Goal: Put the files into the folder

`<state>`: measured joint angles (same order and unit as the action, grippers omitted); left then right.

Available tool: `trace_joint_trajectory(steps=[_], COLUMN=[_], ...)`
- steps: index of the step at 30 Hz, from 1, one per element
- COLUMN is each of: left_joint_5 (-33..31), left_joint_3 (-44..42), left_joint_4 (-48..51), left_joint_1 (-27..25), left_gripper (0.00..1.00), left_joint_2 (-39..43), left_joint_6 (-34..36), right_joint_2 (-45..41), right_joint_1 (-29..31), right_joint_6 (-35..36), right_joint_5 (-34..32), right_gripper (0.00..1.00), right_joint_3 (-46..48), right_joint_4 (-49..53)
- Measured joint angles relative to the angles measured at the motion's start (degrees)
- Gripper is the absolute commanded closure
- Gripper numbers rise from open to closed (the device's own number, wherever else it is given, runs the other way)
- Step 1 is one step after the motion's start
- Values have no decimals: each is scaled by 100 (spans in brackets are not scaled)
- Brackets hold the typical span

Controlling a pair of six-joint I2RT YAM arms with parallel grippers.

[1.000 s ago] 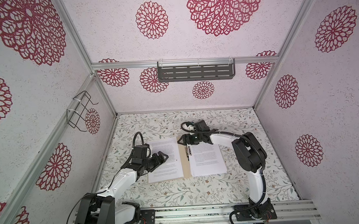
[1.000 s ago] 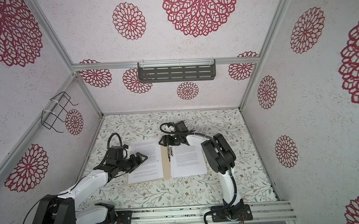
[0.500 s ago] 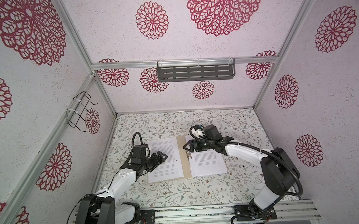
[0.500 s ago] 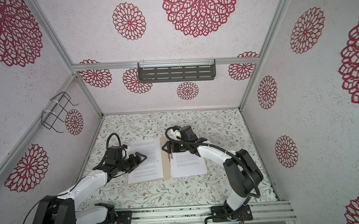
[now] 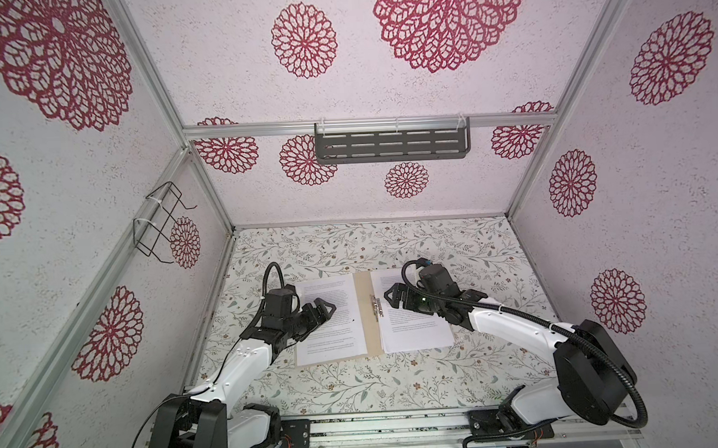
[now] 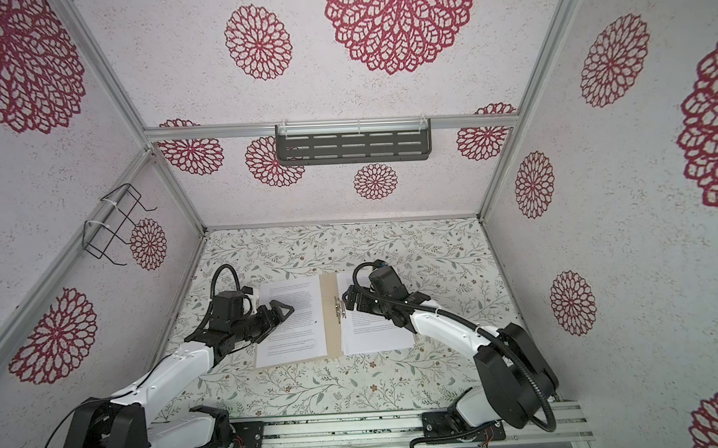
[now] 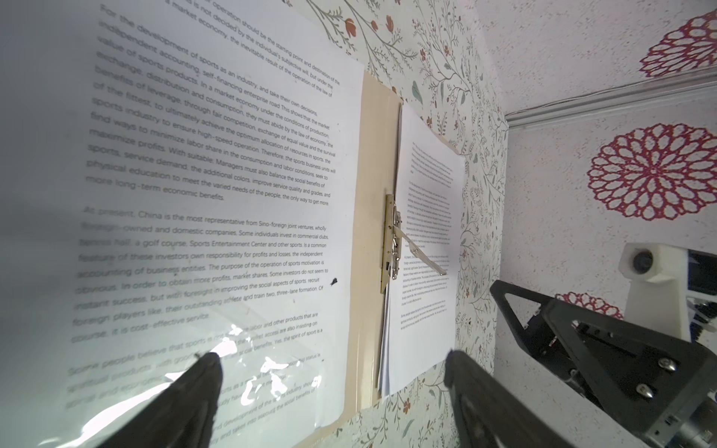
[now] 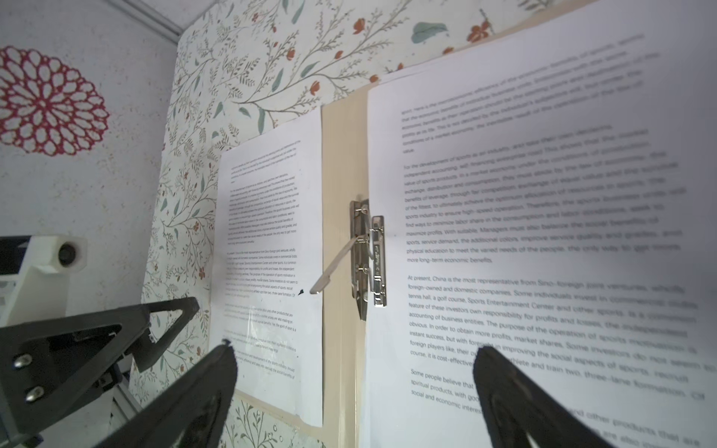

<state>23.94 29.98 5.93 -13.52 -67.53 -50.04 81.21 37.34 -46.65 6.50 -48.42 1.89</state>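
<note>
Right end effector (image 5: 390,296) has drawn back — files (image 5: 416,332) lie beneath it.

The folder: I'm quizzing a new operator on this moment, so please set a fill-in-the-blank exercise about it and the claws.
1. The folder lies ___, its metal fastener exposed.
2. The files rest on ___ halves of it.
3. The left claw and the right claw each grip ___.
Missing words: open; both; nothing.
</note>
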Motion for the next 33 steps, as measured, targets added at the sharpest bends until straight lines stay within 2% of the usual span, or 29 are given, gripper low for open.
trace_joint_trajectory(steps=[3,5,8,11,13,21,27,33], left_joint_5=[-162,-221,-319,-411,-474,-680,-719,-741], left_joint_3=[0,0,-2,-59,-107,-181,-197,-197], left_joint_4=[-212,-374,-518,-640,-684,-719,-741,-756], left_joint_1=[-302,-459,-623,-695,-710,-734,-772,-774], left_gripper=[5,4,3,3,3,3,3,2], left_joint_2=[-96,-254,-538,-651,-673,-761,-885,-911], left_joint_6=[-55,-81,-85,-85,-83,-74,-70,-68], right_joint_2=[-72,-50,170,616,953,1604,1624,1421], right_joint_1=[46,122,321,507,590,660,704,837], right_joint_6=[-669,-1176,-1893,-2441,-2785,-3471,-3617,-3663], right_joint_5=[-254,-380,-479,-466,-439,-302,-315,-389], right_gripper=[30,37,57,65,74,78,82,80], right_joint_3=[184,229,205,55,-94,-476,-514,-514], right_joint_4=[-155,-227,-498,-710,-807,-984,-1067,-1040])
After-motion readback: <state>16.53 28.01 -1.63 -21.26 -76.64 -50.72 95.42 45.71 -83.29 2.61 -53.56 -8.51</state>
